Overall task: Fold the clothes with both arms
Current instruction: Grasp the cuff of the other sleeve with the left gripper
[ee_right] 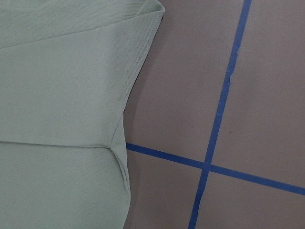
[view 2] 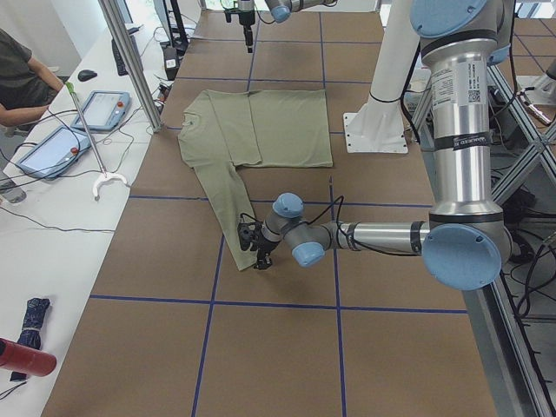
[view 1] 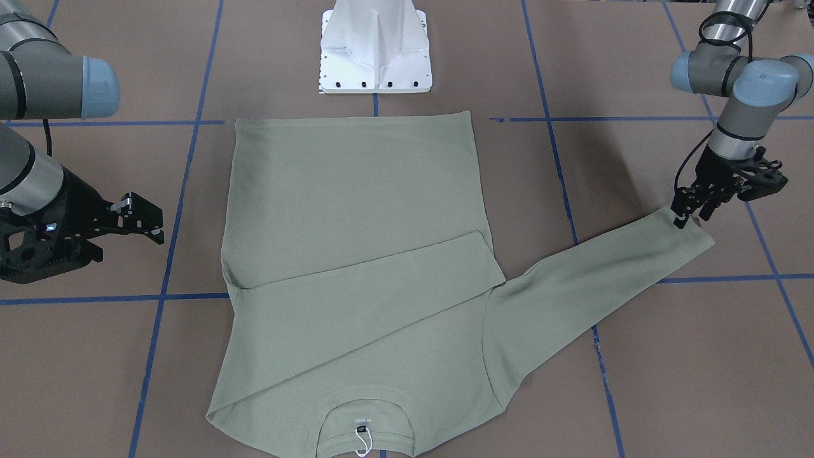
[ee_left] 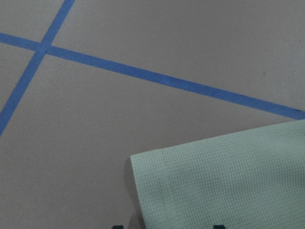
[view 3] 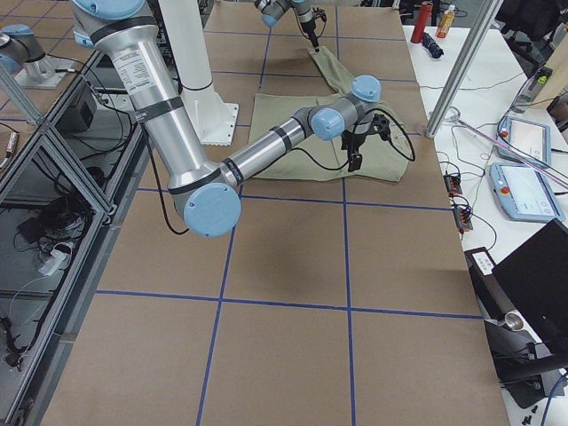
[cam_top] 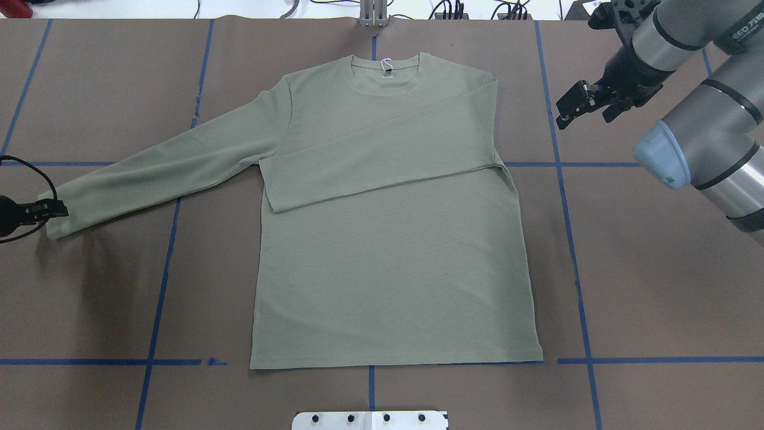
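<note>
The sage-green shirt lies flat, collar and white neck tag at the far edge. One sleeve is folded across the chest. The other sleeve stretches out to my left. My left gripper is low at that sleeve's cuff, also in the front view; its fingertips stand apart at the bottom of the left wrist view, so it is open. My right gripper is open and empty above the table beside the shirt's folded shoulder, also in the front view.
The white pedestal base stands at the shirt's hem side. Blue tape lines grid the brown table. A side bench with tablets and an operator lies beyond the collar side.
</note>
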Controlling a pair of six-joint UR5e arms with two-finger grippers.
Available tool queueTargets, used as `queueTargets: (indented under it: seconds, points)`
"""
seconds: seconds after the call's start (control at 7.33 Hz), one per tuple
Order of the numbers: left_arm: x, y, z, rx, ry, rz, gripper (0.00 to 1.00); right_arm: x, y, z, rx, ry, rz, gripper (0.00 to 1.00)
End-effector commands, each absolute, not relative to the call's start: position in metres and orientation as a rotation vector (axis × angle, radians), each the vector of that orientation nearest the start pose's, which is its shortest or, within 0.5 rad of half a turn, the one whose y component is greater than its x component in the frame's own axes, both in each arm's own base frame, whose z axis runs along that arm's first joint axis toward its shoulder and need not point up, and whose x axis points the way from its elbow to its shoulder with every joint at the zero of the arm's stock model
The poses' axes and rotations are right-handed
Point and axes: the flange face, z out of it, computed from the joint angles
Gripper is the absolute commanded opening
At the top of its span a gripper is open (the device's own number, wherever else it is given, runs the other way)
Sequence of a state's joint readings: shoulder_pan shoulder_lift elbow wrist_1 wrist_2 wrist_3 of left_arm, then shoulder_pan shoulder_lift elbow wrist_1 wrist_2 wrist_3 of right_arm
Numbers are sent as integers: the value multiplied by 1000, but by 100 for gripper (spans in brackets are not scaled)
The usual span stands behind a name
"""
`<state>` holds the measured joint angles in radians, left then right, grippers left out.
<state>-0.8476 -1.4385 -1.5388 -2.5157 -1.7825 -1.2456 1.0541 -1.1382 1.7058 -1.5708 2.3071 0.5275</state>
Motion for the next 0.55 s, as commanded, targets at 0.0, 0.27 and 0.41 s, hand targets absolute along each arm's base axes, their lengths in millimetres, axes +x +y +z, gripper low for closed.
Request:
queueTargets:
  seconds: [0.0, 0.27, 0.41]
  points:
    - [227, -426, 648, 264, 763, -411, 66, -254, -583, 345, 114, -891, -198, 100]
    - [227, -426, 647, 262, 761, -413, 35, -254, -582, 345, 109, -896, -197, 100]
    - [227, -426, 647, 262, 761, -413, 22, -254, -582, 344, 111, -897, -197, 100]
